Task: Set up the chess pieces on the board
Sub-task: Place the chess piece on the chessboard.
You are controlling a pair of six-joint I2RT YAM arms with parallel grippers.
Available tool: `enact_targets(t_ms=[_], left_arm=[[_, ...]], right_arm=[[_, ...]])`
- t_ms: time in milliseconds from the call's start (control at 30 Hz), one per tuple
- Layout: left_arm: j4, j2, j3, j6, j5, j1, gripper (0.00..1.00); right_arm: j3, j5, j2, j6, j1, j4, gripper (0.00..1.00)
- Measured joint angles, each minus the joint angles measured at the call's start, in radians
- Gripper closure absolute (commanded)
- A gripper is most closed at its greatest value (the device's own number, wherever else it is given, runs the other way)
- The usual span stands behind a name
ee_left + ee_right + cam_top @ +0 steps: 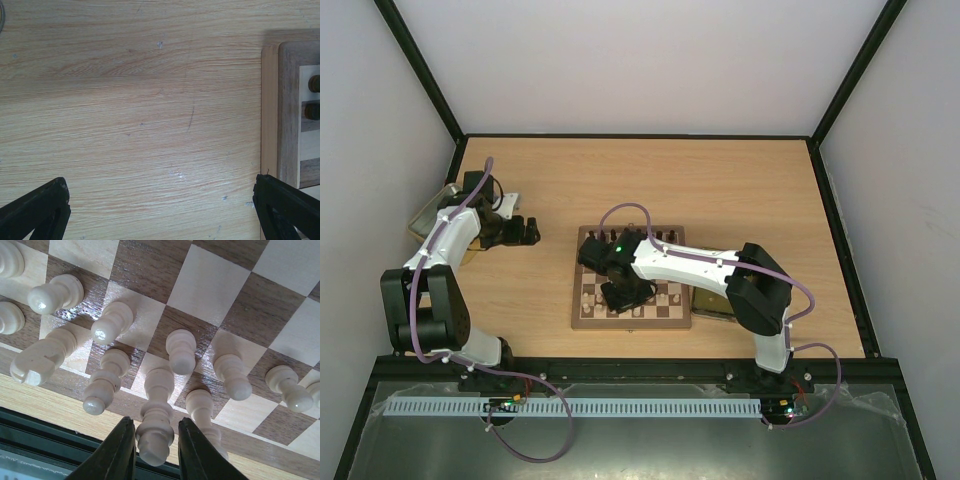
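Top camera sits high behind the arm bases, looking down and forward: whole table (720,180) in shot, board (630,290) mid-frame and far off. Left wrist camera hangs close over bare table (140,125), facing down, catching only the board's edge (290,115) and two dark pieces (314,97) at far right. Right wrist camera is in low and tight, tilted across the board (210,285), fingers (117,455) flanking a cream piece (156,435) at the bottom. All three views share the board.
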Motion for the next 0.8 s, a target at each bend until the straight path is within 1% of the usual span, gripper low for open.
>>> enact_targets(t_ms=[500,800], left_arm=[[0.003,0.0,-0.011,0.0,0.0,0.0,0.0],[0.003,0.0,-0.011,0.0,-0.002,0.0,0.01]], right_arm=[[0.041,0.015,0.0,0.0,0.0,-0.01,0.77],[0.087,0.081,-0.003,0.0,-0.002,-0.055,0.76]])
